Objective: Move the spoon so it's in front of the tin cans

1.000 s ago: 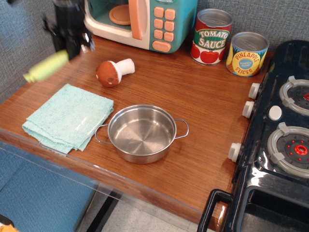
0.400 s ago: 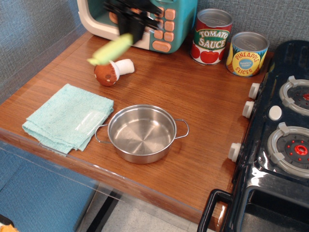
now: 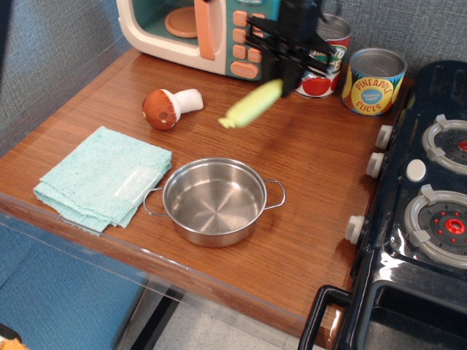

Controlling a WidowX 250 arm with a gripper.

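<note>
My black gripper (image 3: 286,73) hangs in the air in front of the toy microwave and the tomato sauce can. It is shut on the spoon (image 3: 252,104), whose pale yellow-green handle sticks out down and to the left above the table; the metal bowl is hidden in the jaws. The tin cans stand at the back: the "Tomato Sauce" can (image 3: 325,55), partly hidden behind the gripper, and the "Pineapple Slices" can (image 3: 373,82) to its right.
A steel pan (image 3: 214,201) sits at the table's front middle. A teal cloth (image 3: 102,177) lies at the front left. A brown-capped toy mushroom (image 3: 169,108) lies behind it. A toy microwave (image 3: 197,30) stands at the back. A black toy stove (image 3: 427,197) fills the right side.
My gripper has carried the spoon rightward from the far left, past the mushroom, to just in front of the tomato sauce can. Nothing else moved.
</note>
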